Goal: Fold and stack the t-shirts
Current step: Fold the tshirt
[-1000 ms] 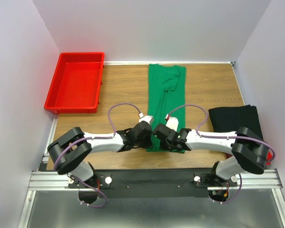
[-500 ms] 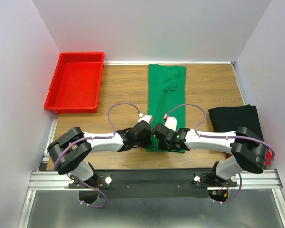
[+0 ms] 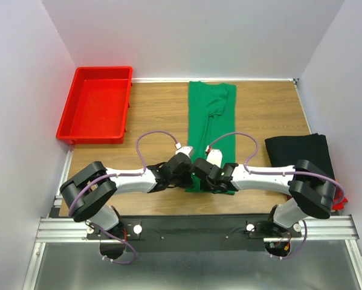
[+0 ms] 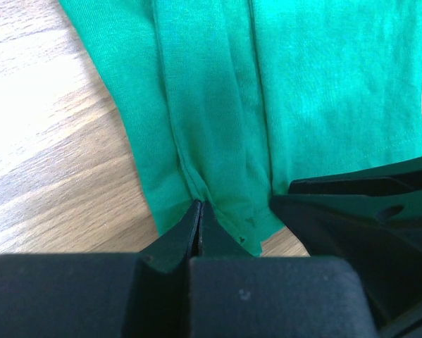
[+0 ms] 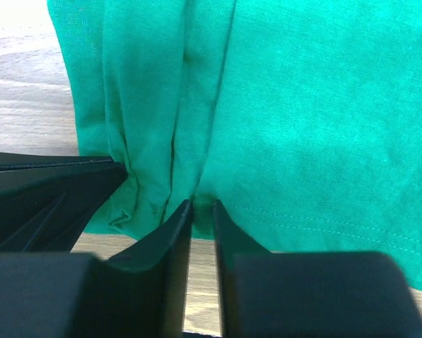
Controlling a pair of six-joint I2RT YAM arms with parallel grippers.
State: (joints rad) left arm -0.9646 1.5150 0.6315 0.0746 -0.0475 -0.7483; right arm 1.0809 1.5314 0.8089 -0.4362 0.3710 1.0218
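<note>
The bright green t-shirt [image 3: 211,115] lies folded into a long strip down the middle of the table. Its near hem shows in the left wrist view [image 4: 218,141] and the right wrist view [image 5: 302,127]. My left gripper [image 3: 188,175] is shut on the hem's left corner, where the cloth bunches into a ridge at my fingertips [image 4: 200,205]. My right gripper [image 3: 201,175] is closing on a pinch of the same hem [image 5: 202,205], just to the right of the left one. A folded black t-shirt [image 3: 298,154] lies at the right edge. The other shirts are mostly hidden.
A red plastic tray [image 3: 96,103] stands at the back left, partly off the table. A bit of red cloth [image 3: 338,205] shows under my right arm's elbow. The two grippers are almost touching; each shows in the other's wrist view [image 4: 365,211] [image 5: 48,190].
My right gripper has shifted a little to the left, toward the left gripper. The left gripper has barely moved.
</note>
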